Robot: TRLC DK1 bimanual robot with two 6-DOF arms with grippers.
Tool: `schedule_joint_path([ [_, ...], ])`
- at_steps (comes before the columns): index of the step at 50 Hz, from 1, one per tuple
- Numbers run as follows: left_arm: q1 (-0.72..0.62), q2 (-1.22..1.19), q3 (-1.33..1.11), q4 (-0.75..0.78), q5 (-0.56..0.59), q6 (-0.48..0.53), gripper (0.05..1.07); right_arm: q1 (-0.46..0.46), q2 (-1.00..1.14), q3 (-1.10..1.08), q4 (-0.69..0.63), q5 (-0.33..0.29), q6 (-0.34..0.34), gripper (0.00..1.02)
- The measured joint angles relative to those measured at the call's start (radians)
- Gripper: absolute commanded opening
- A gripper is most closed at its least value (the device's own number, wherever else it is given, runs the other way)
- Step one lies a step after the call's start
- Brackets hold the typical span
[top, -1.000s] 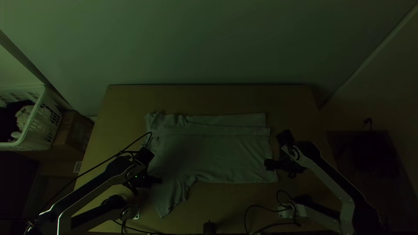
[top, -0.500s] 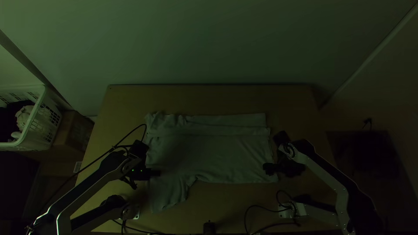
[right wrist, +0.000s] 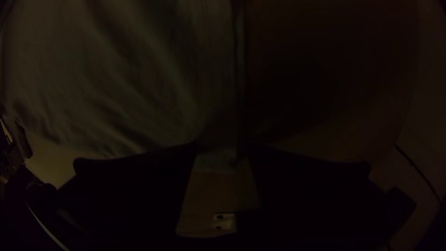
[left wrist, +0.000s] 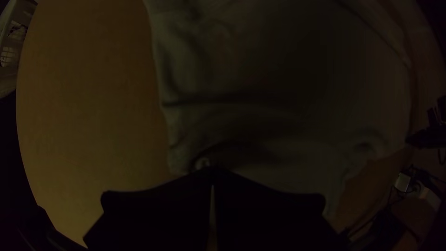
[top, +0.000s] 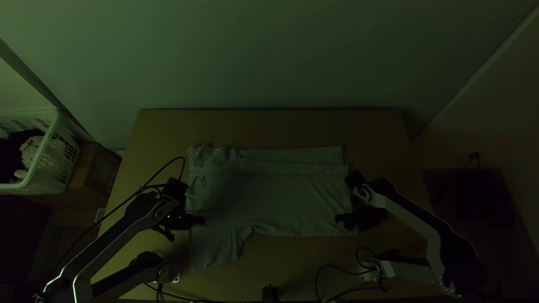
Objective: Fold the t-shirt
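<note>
The grey t-shirt point(top: 269, 199) lies spread across the table, with a folded band along its far side and a sleeve point(top: 216, 247) pointing to the near edge at left. My left gripper point(top: 201, 220) is over the shirt's left part; in the left wrist view the left gripper point(left wrist: 212, 173) is shut on a pinch of the t-shirt point(left wrist: 278, 93). Over the shirt's near right corner is my right gripper point(top: 339, 217). In the right wrist view the right gripper point(right wrist: 221, 151) stands open, the t-shirt's point(right wrist: 139, 83) side edge passing between its fingers.
Bare wooden table point(top: 269, 129) stretches beyond the shirt. A white laundry basket point(top: 42, 160) with cloth in it and a cardboard box point(top: 96, 168) stand off the left side. Cables loop near the right arm's base, and a small black object point(top: 270, 293) is at the near edge.
My left gripper has shifted a little away from the near edge, and the sleeve's near end has drawn back with it. The right gripper has moved slightly left and toward the near edge.
</note>
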Motion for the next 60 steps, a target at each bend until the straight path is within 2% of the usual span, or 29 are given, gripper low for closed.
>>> schedule_joint_path([
  [8, 0.064, 0.000, 0.003, 0.000, 0.000, 0.039, 0.08, 0.040, 0.028, 0.017, -0.002, -0.006, -0.003, 0.11],
  [18, 0.137, 0.000, 0.037, 0.000, 0.002, 0.084, 0.08, 0.038, 0.069, 0.047, -0.034, -0.019, -0.028, 0.06],
  [28, 0.180, 0.013, 0.097, 0.000, 0.008, 0.106, 0.08, -0.027, 0.068, 0.120, -0.075, -0.018, -0.053, 0.04],
  [44, 0.211, 0.064, 0.184, 0.000, 0.016, 0.113, 0.08, -0.047, 0.037, 0.245, -0.076, -0.018, -0.071, 0.03],
  [60, 0.266, 0.148, 0.319, 0.000, 0.016, 0.158, 0.08, -0.131, 0.046, 0.452, -0.076, -0.015, -0.098, 0.03],
])
